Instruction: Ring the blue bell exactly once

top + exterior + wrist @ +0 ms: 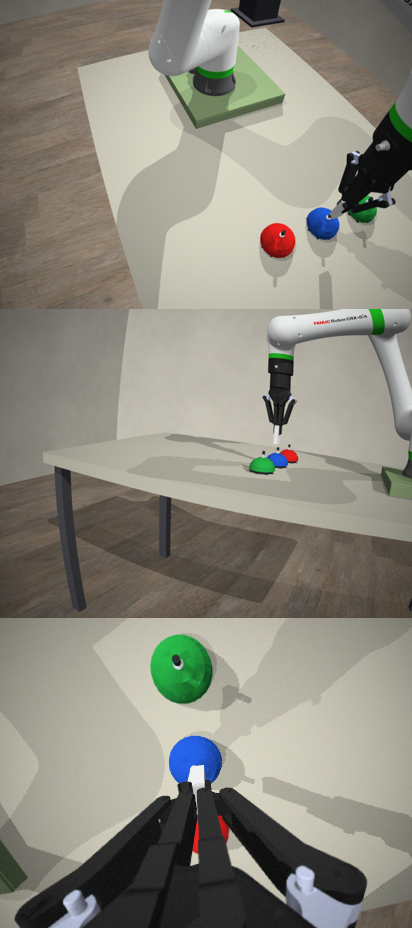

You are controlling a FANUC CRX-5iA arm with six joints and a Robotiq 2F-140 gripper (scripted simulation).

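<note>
The blue bell (319, 228) (280, 460) (186, 756) stands in the middle of a row of three bells on the table. My gripper (335, 212) (277, 437) (198, 776) is shut on nothing, its white fingertip pads pressed together and pointing down. It hangs right over the blue bell's button. In the side view a small gap shows between the tips and the button's black stem. In the wrist view the tips hide the button.
The red bell (277, 240) (291, 455) (223, 832) and the green bell (365, 215) (262, 465) (181, 668) stand close on either side of the blue one. The arm's green base plate (256, 96) (395, 482) lies farther back on the table (132, 132).
</note>
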